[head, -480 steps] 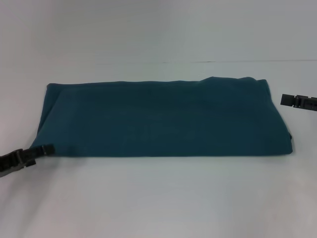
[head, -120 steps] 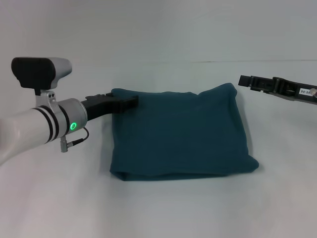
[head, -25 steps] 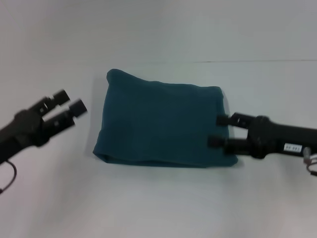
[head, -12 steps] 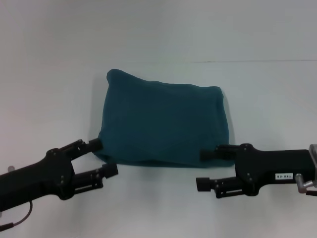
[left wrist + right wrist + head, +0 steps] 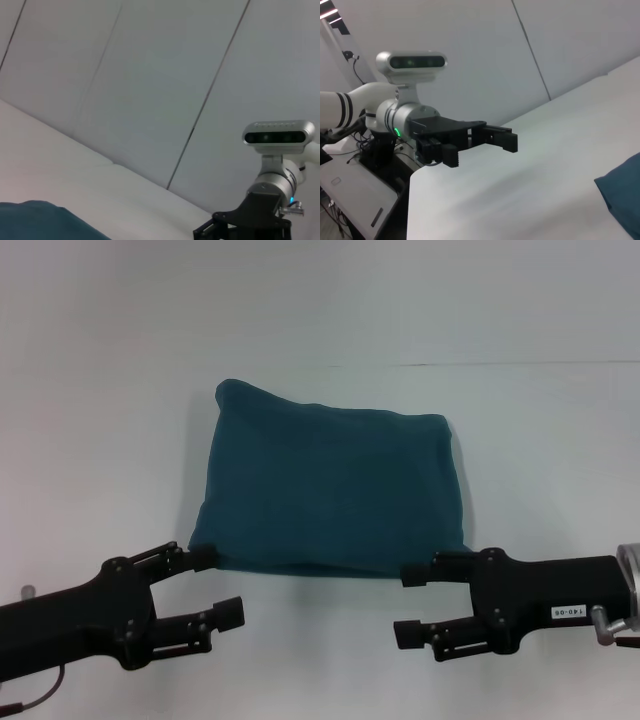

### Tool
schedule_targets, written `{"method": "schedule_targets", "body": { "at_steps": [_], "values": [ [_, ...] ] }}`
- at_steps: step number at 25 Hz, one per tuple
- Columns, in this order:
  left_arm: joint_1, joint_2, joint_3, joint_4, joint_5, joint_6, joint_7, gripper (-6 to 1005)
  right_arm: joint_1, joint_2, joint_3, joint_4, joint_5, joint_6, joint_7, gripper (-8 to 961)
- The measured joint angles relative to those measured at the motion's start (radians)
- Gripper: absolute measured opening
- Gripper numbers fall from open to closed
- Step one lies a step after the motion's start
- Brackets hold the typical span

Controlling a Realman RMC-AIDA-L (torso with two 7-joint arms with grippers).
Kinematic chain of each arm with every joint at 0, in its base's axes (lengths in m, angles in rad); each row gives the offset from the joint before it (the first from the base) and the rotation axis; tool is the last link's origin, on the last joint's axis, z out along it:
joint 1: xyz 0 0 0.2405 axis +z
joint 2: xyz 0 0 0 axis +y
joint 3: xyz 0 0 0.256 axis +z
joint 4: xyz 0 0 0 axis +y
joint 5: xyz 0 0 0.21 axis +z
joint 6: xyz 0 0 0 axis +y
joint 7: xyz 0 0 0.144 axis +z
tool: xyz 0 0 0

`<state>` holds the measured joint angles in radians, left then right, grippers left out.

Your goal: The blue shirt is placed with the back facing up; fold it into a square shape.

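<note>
**Both pincers drawing back to the near edge of the folded shirt**

I am bringing both my pincers toward me. A second ago my left gripper (image 5: 207, 585) was out beside the cloth's left side and my right gripper (image 5: 412, 602) was at its right edge; now both are sitting in front of the near edge, one at each near corner. Over the same stretch the blue shirt (image 5: 330, 490) has gone from a long strip to a compact, roughly squarish packet, plain side up, and it has not shifted in the last second. I am judging the folding close to finished, with only a last tidy or a final half-fold from the near edge left.

The shirt is lying flat on the white table (image 5: 320, 670), middle of my reach. My left pincer is spread, its upper finger well above the near-left corner, pinching nothing. My right pincer is also spread and empty, just in front of the near-right corner, with no clear contact that I can see.
</note>
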<state>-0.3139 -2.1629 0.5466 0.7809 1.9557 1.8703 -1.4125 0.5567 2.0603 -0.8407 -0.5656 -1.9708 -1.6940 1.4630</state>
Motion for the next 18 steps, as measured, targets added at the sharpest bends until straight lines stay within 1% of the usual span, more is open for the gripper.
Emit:
{"method": "schedule_targets", "body": {
  "at_steps": [18],
  "values": [
    [-0.006, 0.000, 0.004, 0.003, 0.035, 0.036, 0.015, 888, 0.000, 0.003, 0.000, 0.006, -0.002, 0.000, 0.003, 915]
  ]
}}
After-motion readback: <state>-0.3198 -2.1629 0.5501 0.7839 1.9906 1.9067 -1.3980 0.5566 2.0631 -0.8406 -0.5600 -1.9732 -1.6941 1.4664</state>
